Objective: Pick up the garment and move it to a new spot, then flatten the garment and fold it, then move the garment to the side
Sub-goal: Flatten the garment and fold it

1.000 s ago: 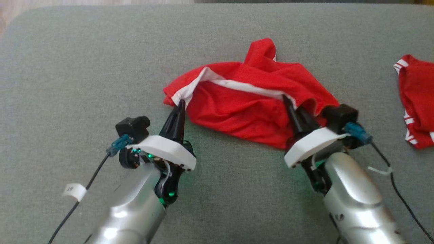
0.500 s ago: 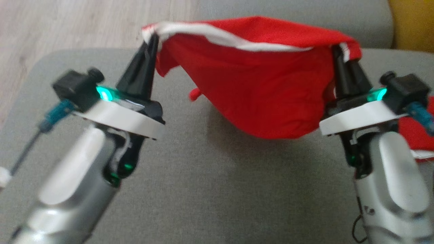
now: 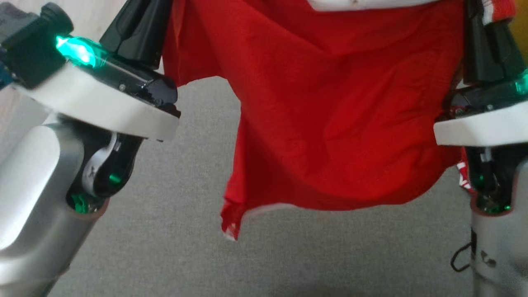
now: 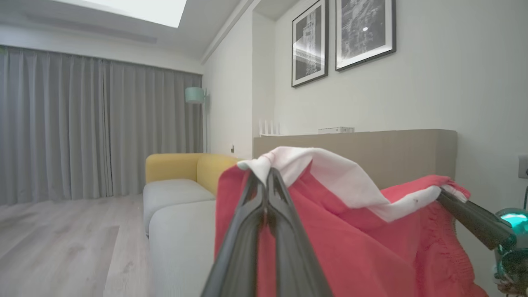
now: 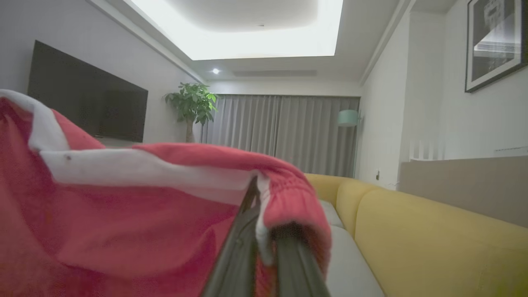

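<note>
Left gripper (image 4: 266,175) clamped on the white band (image 4: 330,173) of the red garment (image 3: 330,123), long dark fingers (image 4: 247,231) pressed together around a bunched corner. Right gripper (image 5: 259,194) likewise closed on the band's other end, cloth draped over one fingertip. Stretched between the two, held high and off the grey cushion (image 3: 165,247), with the band along the top edge and the body hanging in a loose sag. Lower hem uneven, one white-edged corner (image 3: 231,227) dangling lowest, clear of the cushion. Green lights (image 3: 76,51) aglow on both wrists. Beyond, a yellow sofa (image 5: 433,239), grey curtains (image 4: 82,132) and two framed prints (image 4: 342,37) on a pale wall.
</note>
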Available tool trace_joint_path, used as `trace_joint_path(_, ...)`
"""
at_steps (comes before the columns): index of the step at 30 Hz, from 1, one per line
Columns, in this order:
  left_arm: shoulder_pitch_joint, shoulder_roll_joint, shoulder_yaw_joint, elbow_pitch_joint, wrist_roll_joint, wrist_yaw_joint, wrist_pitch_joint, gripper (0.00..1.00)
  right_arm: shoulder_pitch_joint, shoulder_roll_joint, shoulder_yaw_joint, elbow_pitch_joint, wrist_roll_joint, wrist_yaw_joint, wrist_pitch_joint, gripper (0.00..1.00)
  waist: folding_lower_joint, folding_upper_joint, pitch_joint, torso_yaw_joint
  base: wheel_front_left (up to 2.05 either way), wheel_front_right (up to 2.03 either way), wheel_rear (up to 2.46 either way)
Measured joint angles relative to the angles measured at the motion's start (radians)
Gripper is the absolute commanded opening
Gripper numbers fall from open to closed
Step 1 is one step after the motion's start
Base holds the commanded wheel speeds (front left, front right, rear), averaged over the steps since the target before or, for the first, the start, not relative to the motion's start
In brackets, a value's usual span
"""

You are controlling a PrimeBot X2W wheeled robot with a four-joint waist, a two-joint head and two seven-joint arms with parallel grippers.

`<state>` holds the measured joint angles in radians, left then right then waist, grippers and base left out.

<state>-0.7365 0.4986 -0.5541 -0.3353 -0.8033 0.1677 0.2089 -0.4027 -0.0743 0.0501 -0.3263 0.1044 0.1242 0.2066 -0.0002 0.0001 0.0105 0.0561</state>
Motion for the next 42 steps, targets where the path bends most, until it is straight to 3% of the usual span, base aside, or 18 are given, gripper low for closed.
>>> trace_joint_path(4,-0.004,-0.004,0.004,0.032,-0.025,0.007,0.011,0.00,-0.040,-0.002,0.001,0.057,0.002,0.000,0.031,0.00,0.0001,0.0000,0.054,-0.001,0.00,0.00,0.00)
trace_joint_path(9,-0.093,-0.020,0.005,0.190,-0.021,-0.022,0.004,0.00,-0.228,-0.032,0.018,0.277,-0.001,0.000,0.029,0.00,0.0004,0.0000,0.154,-0.003,0.00,0.00,0.00)
trace_joint_path(11,-0.210,-0.056,0.005,0.326,0.013,-0.056,-0.037,0.00,-0.408,-0.046,0.028,0.430,-0.038,0.000,-0.027,0.00,0.0006,-0.0001,0.221,-0.003,0.00,0.00,0.00)
trace_joint_path(16,-0.386,-0.136,0.009,0.524,0.057,-0.099,-0.140,0.00,-0.643,-0.028,0.028,0.650,-0.115,0.000,-0.134,0.00,0.0006,-0.0001,0.328,0.002,0.00,0.00,0.00)
trace_joint_path(20,-0.407,-0.186,0.010,0.619,0.058,-0.129,-0.214,0.00,-0.693,-0.017,0.029,0.793,-0.161,0.000,-0.218,0.00,0.0006,-0.0001,0.407,0.011,0.00,0.00,0.00)
trace_joint_path(24,-0.358,-0.199,0.003,0.674,0.057,-0.169,-0.281,0.00,-0.682,-0.005,0.056,0.898,-0.160,0.000,-0.295,0.00,0.0006,-0.0001,0.478,0.020,0.00,0.00,0.00)
trace_joint_path(32,-0.152,-0.200,-0.001,0.666,0.037,-0.212,-0.415,0.00,-0.523,-0.002,0.105,0.935,-0.116,0.000,-0.413,0.00,0.0000,-0.0001,0.502,0.030,0.00,0.00,0.00)
trace_joint_path(37,-0.015,-0.199,-0.001,0.581,0.038,-0.213,-0.449,0.00,-0.392,-0.002,0.127,0.849,-0.087,0.000,-0.432,0.00,0.0000,-0.0001,0.453,0.034,0.00,0.00,0.00)
trace_joint_path(42,0.209,-0.185,-0.015,0.442,0.063,-0.193,-0.458,0.00,-0.151,0.001,0.133,0.695,-0.049,0.000,-0.432,0.00,-0.0001,0.0000,0.359,0.038,0.00,0.00,0.00)
